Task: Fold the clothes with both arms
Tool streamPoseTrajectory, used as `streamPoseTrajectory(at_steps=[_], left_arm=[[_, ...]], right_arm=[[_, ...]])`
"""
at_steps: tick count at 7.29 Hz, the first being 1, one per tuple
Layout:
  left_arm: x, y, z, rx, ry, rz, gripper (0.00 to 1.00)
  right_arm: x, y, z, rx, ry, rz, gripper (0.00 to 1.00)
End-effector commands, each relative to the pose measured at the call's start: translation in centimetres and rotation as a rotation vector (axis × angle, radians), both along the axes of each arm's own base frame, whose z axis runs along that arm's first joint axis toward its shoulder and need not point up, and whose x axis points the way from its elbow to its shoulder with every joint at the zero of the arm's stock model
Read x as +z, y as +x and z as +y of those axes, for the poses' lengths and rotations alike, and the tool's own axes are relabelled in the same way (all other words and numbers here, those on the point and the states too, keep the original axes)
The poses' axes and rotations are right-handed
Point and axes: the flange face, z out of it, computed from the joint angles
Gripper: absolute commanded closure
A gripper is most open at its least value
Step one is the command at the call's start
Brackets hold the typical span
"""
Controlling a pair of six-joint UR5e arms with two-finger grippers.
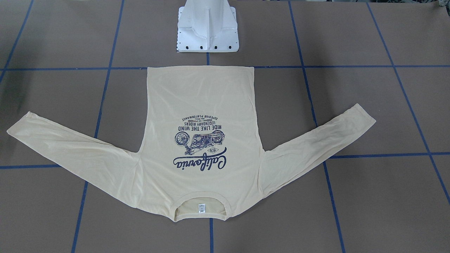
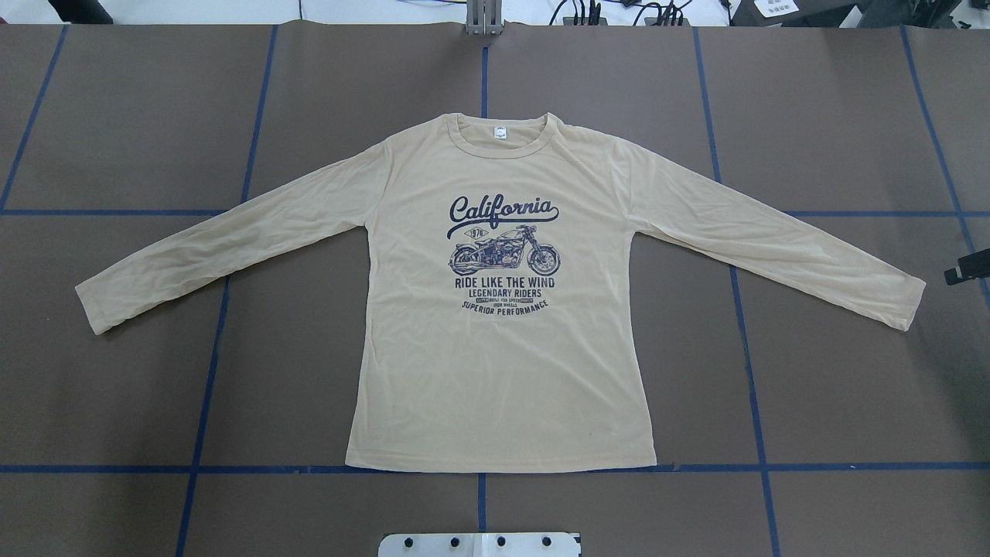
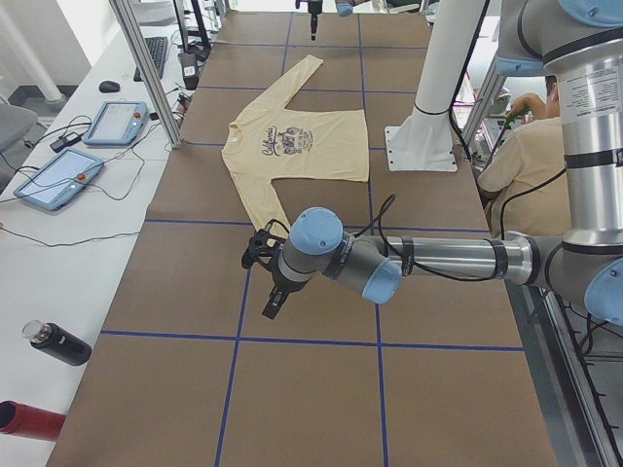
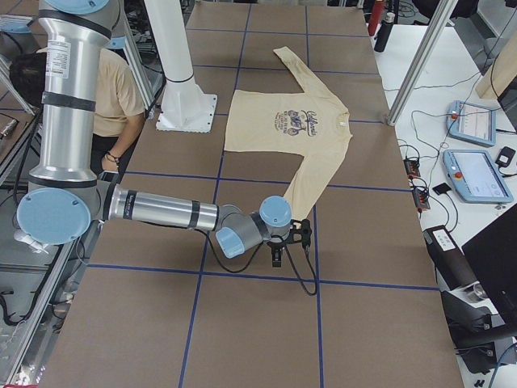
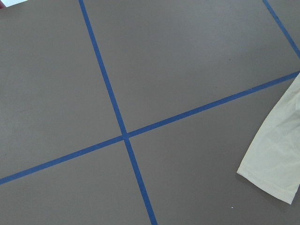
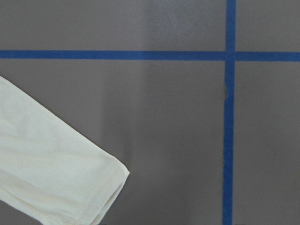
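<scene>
The cream-yellow long-sleeved T-shirt [image 2: 503, 309] lies flat and face up in the middle of the brown table, print showing, both sleeves spread out; it also shows in the front view [image 1: 200, 140]. My left gripper [image 3: 274, 300] hangs just past the cuff [image 5: 272, 161] of the sleeve on my left side, apart from it. My right gripper [image 4: 277, 256] hangs just past the other cuff [image 6: 61, 183]; its black tip shows at the overhead view's right edge [image 2: 967, 268]. I cannot tell whether either gripper is open or shut. No fingers show in the wrist views.
The white pedestal base [image 1: 207, 31] stands at the shirt's hem side. Blue tape lines [image 2: 479, 468] grid the table. Two teach pendants [image 3: 58, 175], a frame post [image 3: 146, 73] and bottles [image 3: 58, 342] sit along the far side. A person [image 3: 531, 161] sits behind the robot.
</scene>
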Motion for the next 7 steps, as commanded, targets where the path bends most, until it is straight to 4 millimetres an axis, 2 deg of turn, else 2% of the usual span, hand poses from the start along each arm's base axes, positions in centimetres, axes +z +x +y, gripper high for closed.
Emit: streamPoseTrajectory(at_steps=[1, 2, 4, 5, 6, 7], left_arm=[[-0.2, 0.0, 0.0, 0.000, 0.024, -0.001, 0.00], [-0.2, 0.0, 0.0, 0.001, 0.026, 0.000, 0.00], [-0.2, 0.0, 0.0, 0.002, 0.027, 0.000, 0.00], [-0.3, 0.0, 0.0, 0.002, 0.030, 0.000, 0.00], [-0.3, 0.0, 0.0, -0.001, 0.029, -0.001, 0.00], [-0.3, 0.0, 0.0, -0.001, 0.028, 0.001, 0.00]], right_arm=[[0.0, -3.7, -1.5, -0.030, -0.003, 0.010, 0.04], [-0.5, -4.7, -2.0, -0.043, 0.009, 0.011, 0.02], [0.7, -4.7, -2.3, -0.033, -0.007, 0.033, 0.02], [1.0, -4.7, -2.3, -0.032, -0.014, 0.035, 0.08], [1.0, -4.7, -2.3, -0.023, -0.028, 0.034, 0.28], [1.0, -4.8, -2.3, -0.007, -0.048, 0.031, 0.33]])
